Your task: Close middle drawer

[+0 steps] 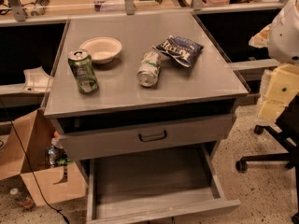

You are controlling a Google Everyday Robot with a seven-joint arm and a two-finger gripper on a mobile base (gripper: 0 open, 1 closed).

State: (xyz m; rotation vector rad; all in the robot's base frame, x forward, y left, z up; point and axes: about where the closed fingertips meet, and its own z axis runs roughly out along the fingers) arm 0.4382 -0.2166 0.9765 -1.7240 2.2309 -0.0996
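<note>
The middle drawer [154, 178] is pulled far out of the grey cabinet, and its deep grey tray is bare inside. Its low front [163, 211] lies at the bottom edge of the camera view, and no handle shows on it from here. Above it, the taller-fronted top drawer [145, 136] with a dark bar handle [153, 136] stands slightly out. My arm's white shell [286, 29] comes in at the right edge. The gripper [276, 97] hangs below it, beside the cabinet's right side and apart from the drawer.
On the cabinet top [205, 78] there are a green can [83, 71], a white bowl [101, 49], a can lying on its side [149, 69] and a dark chip bag [178, 50]. A cardboard box [35, 164] with a cable sits on the floor at left. An office chair base [266, 157] stands at right.
</note>
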